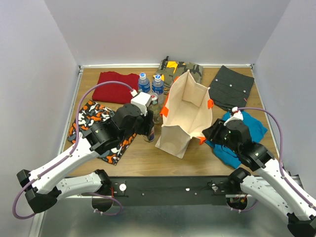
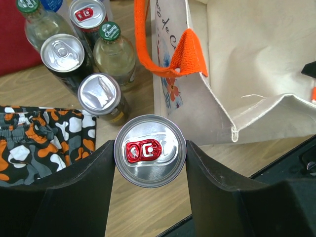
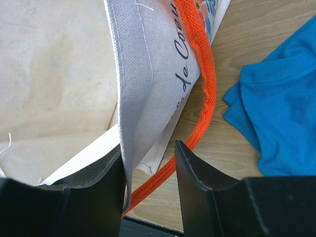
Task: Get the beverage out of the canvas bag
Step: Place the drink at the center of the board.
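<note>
Gripping silver red-tabbed aluminium can in left tool, outside tall beige canvas bag. Right tool straddles bag rim, jaws apart. Next, I reckon: stand can on wooden table, release.

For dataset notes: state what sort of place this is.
Probably a robot test cell, not a home: blank white walls box in a wooden table, a black mounting rail runs along its near edge, and a folded red garment and canvas bag lie out as props.
</note>
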Motion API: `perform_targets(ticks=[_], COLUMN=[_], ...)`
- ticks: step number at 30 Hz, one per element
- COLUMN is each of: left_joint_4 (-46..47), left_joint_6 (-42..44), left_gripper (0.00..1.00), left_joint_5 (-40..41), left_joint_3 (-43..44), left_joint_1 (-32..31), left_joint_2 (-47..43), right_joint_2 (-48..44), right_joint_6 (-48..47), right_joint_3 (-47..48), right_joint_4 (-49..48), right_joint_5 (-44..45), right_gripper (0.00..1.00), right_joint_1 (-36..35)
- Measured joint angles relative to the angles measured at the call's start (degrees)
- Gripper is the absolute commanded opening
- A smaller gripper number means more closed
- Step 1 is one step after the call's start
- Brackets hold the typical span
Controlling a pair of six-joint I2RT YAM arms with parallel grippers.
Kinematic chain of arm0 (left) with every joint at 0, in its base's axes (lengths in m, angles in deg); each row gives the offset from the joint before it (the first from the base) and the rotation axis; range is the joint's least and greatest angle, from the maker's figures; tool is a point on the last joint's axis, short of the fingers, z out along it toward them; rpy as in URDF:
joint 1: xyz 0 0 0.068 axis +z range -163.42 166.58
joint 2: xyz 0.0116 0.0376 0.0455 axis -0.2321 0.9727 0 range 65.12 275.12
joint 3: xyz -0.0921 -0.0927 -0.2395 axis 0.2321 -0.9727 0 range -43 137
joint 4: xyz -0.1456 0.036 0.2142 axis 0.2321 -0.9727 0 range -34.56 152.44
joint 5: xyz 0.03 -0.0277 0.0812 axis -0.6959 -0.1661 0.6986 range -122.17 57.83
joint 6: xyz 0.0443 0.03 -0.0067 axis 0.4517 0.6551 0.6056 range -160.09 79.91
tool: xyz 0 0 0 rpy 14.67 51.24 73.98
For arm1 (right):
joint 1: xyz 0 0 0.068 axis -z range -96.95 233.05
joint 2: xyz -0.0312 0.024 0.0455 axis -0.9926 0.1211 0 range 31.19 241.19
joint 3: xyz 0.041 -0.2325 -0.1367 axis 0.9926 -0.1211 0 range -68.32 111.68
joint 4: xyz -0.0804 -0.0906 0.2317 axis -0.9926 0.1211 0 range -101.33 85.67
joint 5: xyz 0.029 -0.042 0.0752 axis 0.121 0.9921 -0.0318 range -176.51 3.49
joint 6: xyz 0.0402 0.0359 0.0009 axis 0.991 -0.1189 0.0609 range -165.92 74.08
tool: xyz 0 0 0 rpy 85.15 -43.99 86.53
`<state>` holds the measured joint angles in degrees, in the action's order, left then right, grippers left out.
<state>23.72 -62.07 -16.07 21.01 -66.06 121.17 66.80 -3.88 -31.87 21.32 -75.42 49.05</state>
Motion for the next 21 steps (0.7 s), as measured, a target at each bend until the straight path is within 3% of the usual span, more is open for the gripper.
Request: perform_targets(ticks=[21], left_joint_4=[13.29], left_joint_6=[0.13], left_gripper=[0.0], left_joint_5=[6.34], left_joint_3=[-14.86], left_joint_1=[-3.93], left_joint_2=[2.12], right_joint_2=[0.76], right_joint_6=[0.0], right_joint_3=[0.0], right_joint_4=[-0.02], right_joint_5=[0.0], right_gripper=[0.5], right_joint_1=[0.0])
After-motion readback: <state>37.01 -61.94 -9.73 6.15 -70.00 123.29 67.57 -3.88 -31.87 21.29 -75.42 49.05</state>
